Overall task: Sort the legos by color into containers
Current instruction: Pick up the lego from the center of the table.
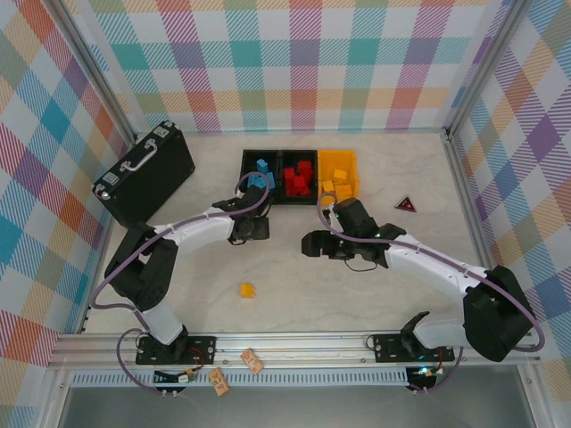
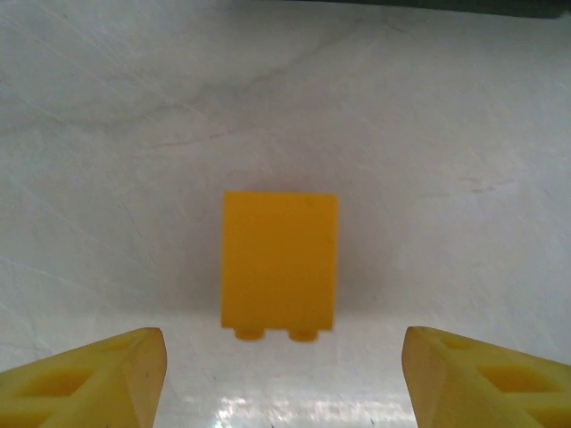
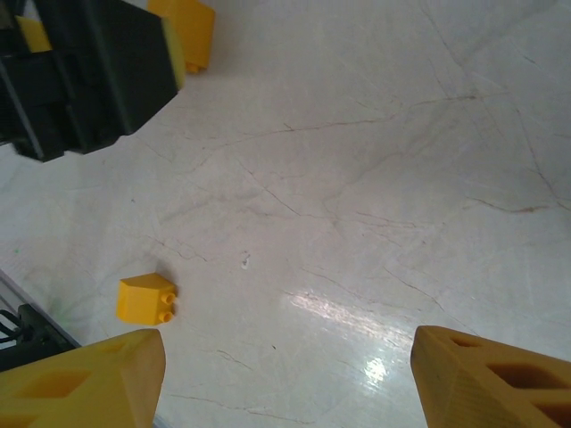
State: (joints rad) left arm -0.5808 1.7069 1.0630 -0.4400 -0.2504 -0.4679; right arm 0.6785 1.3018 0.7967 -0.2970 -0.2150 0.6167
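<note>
Overhead, sorted containers [image 1: 282, 166], left pincer [image 2: 284, 357] open near yellow lego [image 2: 280, 263], right pincer [image 3: 287, 357] open.

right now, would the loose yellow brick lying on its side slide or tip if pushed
The yellow brick looks like small, stiff, light plastic, so it would probably skid easily on the glossy table. Resting with its studs pointing sideways, it may tip over if pushed high.

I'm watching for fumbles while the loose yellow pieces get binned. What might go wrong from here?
The yellow brick ahead of the left tool lies on its side, studs pointing sideways, so closing could twist or squirt it away. The right tool hovers close beside the left one; reaching for the other loose brick may bump the arms.
</note>
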